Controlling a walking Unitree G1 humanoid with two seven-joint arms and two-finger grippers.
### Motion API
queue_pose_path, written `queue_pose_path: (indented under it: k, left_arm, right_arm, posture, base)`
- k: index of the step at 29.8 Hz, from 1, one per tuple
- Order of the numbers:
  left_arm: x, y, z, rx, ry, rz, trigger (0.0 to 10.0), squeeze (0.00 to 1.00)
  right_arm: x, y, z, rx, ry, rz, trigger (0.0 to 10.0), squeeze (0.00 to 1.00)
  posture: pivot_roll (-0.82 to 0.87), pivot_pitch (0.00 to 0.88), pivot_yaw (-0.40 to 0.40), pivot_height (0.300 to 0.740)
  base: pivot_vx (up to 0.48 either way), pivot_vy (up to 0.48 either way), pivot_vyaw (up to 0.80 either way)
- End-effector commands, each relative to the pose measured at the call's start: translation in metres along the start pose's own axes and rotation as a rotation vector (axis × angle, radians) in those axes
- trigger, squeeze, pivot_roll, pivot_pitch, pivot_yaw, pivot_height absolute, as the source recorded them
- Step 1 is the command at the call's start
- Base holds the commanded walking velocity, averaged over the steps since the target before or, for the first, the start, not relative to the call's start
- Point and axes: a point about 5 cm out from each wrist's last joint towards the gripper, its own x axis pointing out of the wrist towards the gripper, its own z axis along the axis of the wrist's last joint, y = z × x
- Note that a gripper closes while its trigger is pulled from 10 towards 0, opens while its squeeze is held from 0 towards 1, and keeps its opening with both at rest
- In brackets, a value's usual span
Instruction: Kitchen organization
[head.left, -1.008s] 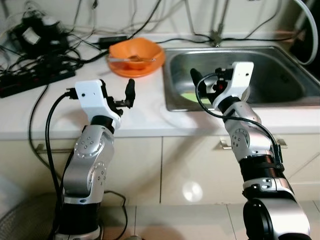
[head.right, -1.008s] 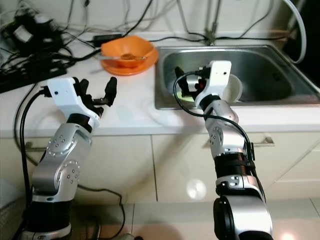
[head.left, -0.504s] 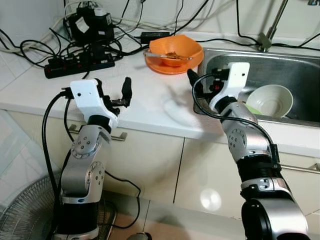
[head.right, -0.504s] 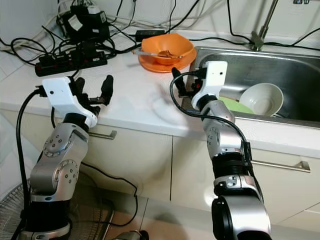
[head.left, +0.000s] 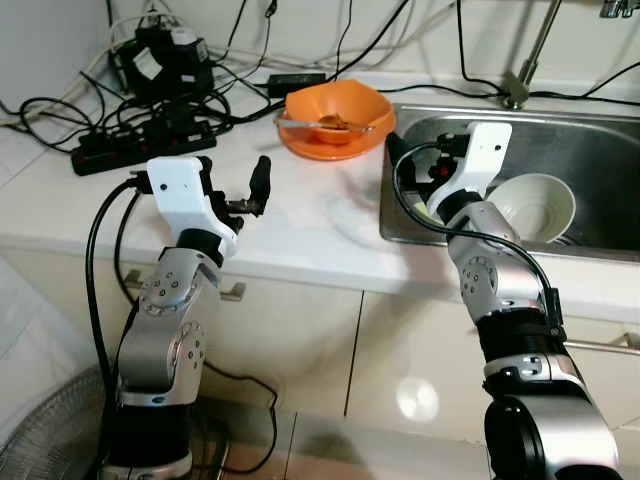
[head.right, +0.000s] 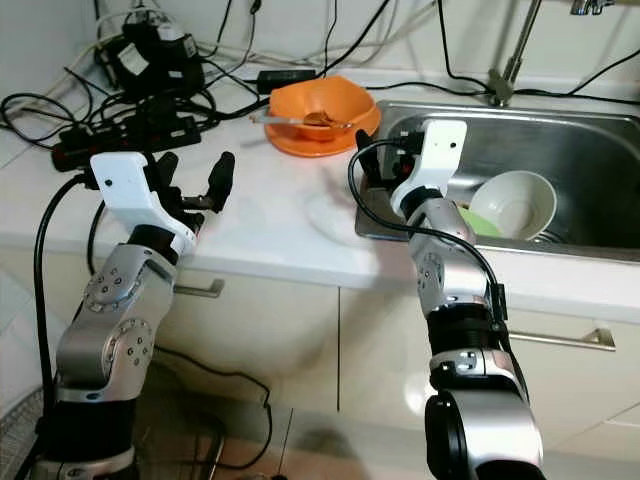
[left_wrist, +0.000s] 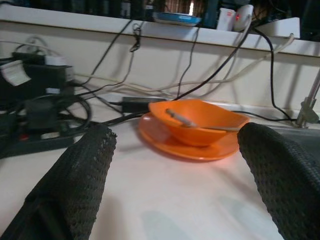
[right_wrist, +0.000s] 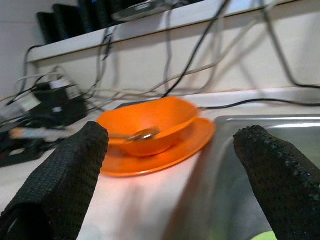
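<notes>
**Both grippers raised before the counter, fingers spread**

My left gripper (head.left: 232, 190) hovers left of centre in the head view, over the white counter (head.left: 300, 215), fingers apart and grasping nothing; my right gripper (head.left: 418, 165) sits right of centre at the sink's (head.left: 600, 135) near-left corner, fingers likewise spread and empty; the orange bowl (head.left: 335, 110) stands on an orange plate (head.left: 300, 145) at upper centre, just left of the sink; a spoon (head.left: 312, 122) lies across the bowl, long axis roughly level, handle pointing toward the frame's left; a white bowl (head.left: 535, 205) rests tilted in the sink, mouth facing the camera; a black power strip (head.left: 135, 140) and tangled cables (head.left: 210, 95) fill the upper left.
</notes>
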Motion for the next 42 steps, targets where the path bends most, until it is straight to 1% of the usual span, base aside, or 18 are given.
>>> queue_pose_path:
  k: [1,10,15,18,23,24,25,26,29,32,35,36,37,42]
  left_arm:
    - [0.001,-0.003,-0.004,0.007,0.026,-0.021,10.0,0.00]
    - [0.000,-0.002,-0.004,0.008,0.029,-0.016,10.0,0.00]
    - [0.000,-0.002,-0.005,0.013,0.032,-0.006,10.0,0.00]
    - [-0.001,0.000,-0.004,-0.003,0.021,0.006,10.0,0.00]
    - [-0.002,0.001,-0.005,-0.005,0.031,0.009,10.0,0.00]
    - [-0.003,0.000,-0.010,-0.026,0.063,0.021,10.0,0.00]
    - [-0.003,0.000,-0.010,-0.026,0.063,0.021,10.0,0.00]
    - [-0.003,-0.001,-0.017,-0.063,0.109,0.027,10.0,0.00]
    - [-0.002,-0.001,-0.019,-0.075,0.120,0.024,10.0,0.00]
    - [0.001,0.001,-0.022,-0.047,0.130,0.016,10.0,0.00]
    - [0.004,0.001,-0.026,-0.024,0.169,-0.011,10.0,0.00]
    - [0.006,0.000,-0.028,-0.003,0.195,-0.026,10.0,0.00]
    - [0.007,-0.001,-0.028,0.008,0.200,-0.034,10.0,0.00]
    - [0.013,-0.005,-0.030,0.011,0.224,-0.071,10.0,0.00]
  right_arm:
    - [0.002,-0.001,0.006,-0.022,-0.020,-0.004,10.0,0.00]
    - [0.003,0.000,0.007,-0.022,-0.025,-0.010,10.0,0.00]
    - [0.003,0.000,0.007,-0.023,-0.027,-0.014,10.0,0.00]
    - [0.003,0.001,0.007,-0.022,-0.027,-0.015,10.0,0.00]
    - [0.004,0.001,0.007,-0.022,-0.027,-0.016,10.0,0.00]
    - [0.004,0.001,0.007,-0.019,-0.027,-0.016,10.0,0.00]
    - [0.004,0.001,0.007,-0.019,-0.027,-0.016,10.0,0.00]
    - [0.005,0.001,0.008,-0.008,-0.022,-0.011,10.0,0.00]
    - [0.005,0.001,0.010,-0.004,-0.020,-0.006,10.0,0.00]
    - [0.005,-0.002,0.014,-0.008,-0.015,0.003,10.0,0.00]
    - [0.002,-0.010,0.016,-0.022,-0.009,-0.007,10.0,0.00]
    - [0.000,-0.014,0.015,-0.026,-0.003,-0.015,10.0,0.00]
    - [-0.001,-0.015,0.015,-0.030,0.004,-0.017,10.0,0.00]
    - [-0.009,-0.020,0.011,-0.042,0.026,-0.015,10.0,0.00]
  posture:
    - [0.01,0.019,0.055,0.740]
    - [0.01,0.020,0.053,0.740]
    - [0.01,0.021,0.052,0.740]
    - [0.02,0.021,0.053,0.740]
    - [0.02,0.021,0.053,0.740]
    - [0.02,0.021,0.052,0.740]
    - [0.02,0.021,0.052,0.740]
    - [0.02,0.021,0.051,0.740]
    - [0.01,0.022,0.051,0.740]
    - [0.00,0.022,0.053,0.740]
    - [0.00,0.026,0.054,0.740]
    - [0.00,0.029,0.055,0.740]
    - [0.00,0.031,0.057,0.740]
    - [-0.01,0.047,0.073,0.740]
  base:
    - [0.480,0.000,0.00]
    - [0.477,0.000,0.00]
    - [0.337,0.000,0.00]
    - [0.000,0.000,0.00]
    - [0.000,0.000,0.00]
    - [0.000,0.000,0.00]
    - [0.000,0.000,0.00]
    - [0.000,0.000,0.00]
    - [0.000,0.000,0.00]
    - [0.000,0.000,0.00]
    - [0.000,0.000,0.00]
    - [0.000,0.000,0.00]
    - [0.000,0.000,0.00]
    - [0.000,0.000,0.00]
